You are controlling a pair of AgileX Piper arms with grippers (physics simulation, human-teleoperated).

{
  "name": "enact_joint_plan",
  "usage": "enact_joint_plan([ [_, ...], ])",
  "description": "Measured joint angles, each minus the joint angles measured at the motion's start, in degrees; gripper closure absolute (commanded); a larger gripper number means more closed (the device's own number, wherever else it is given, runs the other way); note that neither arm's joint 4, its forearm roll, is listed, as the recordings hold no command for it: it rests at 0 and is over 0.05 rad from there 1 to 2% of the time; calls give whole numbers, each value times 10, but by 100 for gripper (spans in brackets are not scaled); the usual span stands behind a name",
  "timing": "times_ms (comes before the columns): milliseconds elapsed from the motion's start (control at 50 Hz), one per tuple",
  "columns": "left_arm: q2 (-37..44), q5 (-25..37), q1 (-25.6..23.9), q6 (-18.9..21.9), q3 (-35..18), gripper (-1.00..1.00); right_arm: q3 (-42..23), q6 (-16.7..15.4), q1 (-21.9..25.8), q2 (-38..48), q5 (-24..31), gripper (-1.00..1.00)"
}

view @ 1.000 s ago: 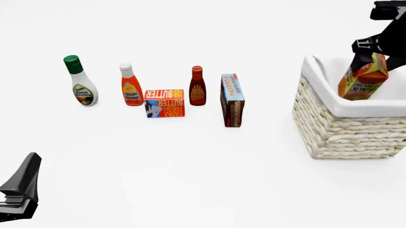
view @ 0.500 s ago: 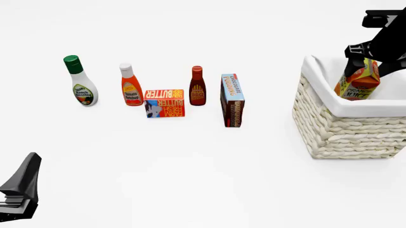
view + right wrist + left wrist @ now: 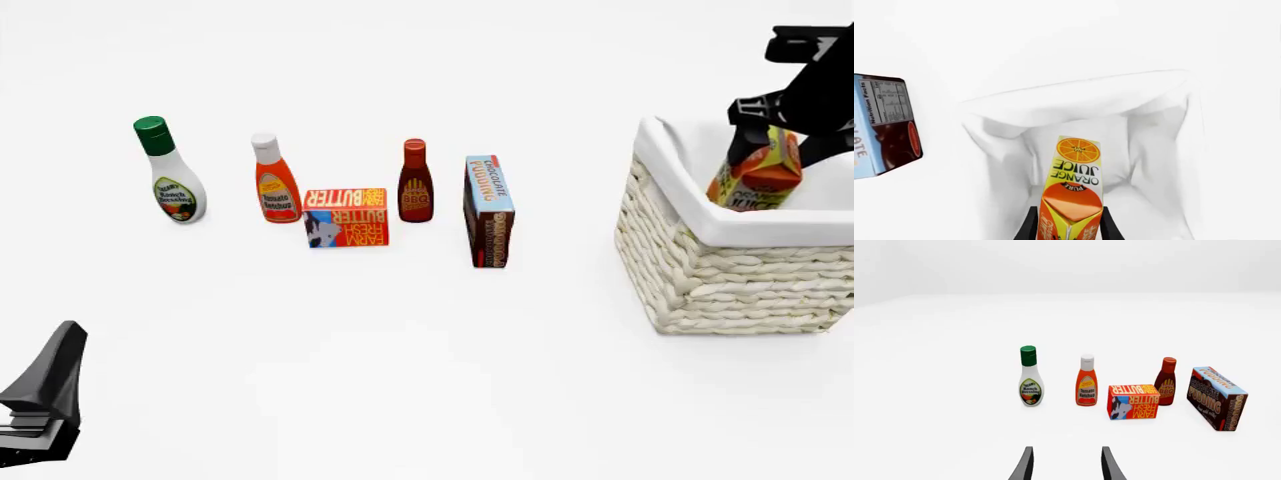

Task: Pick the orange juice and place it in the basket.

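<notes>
1. Step in hand: placing. My right gripper [image 3: 767, 122] is open around the top of the orange juice [image 3: 758, 170], one finger on each side of the gable as the right wrist view shows.
2. Location of the carton: it is inside the mouth of the basket [image 3: 707, 275], its lower part below the cloth-lined rim, slightly tilted. Whether its base touches the basket floor I cannot tell; in the right wrist view the orange juice [image 3: 1073, 190] appears over the white lining of the basket [image 3: 997, 117] with wall on every side.
3. My left gripper [image 3: 1065, 465] stands idle, fingers apart and holding nothing, well away from the basket. It faces the row of other groceries: the ranch dressing [image 3: 171, 178], ketchup [image 3: 275, 183], butter box [image 3: 346, 217], BBQ sauce [image 3: 415, 184] and pudding box [image 3: 489, 210].
4. Judgement on the next move: lift the parted right fingers away, clear of the rim.
5. Risk noted: the carton, released while tilted, may tip against the lining.
</notes>
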Motion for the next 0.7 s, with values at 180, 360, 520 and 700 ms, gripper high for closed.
enact_joint_plan([
  [180, 0, 0, 0, 0, 0, -100, 4, 3, -1, -6, 0, 100],
  [360, 0, 0, 0, 0, 0, -100, 6, 9, -1, -8, 0, 100],
  [520, 0, 0, 0, 0, 0, -100, 4, 22, 1, -11, 0, -100],
  [700, 0, 0, 0, 0, 0, -100, 1, 30, 0, -12, 0, -100],
])
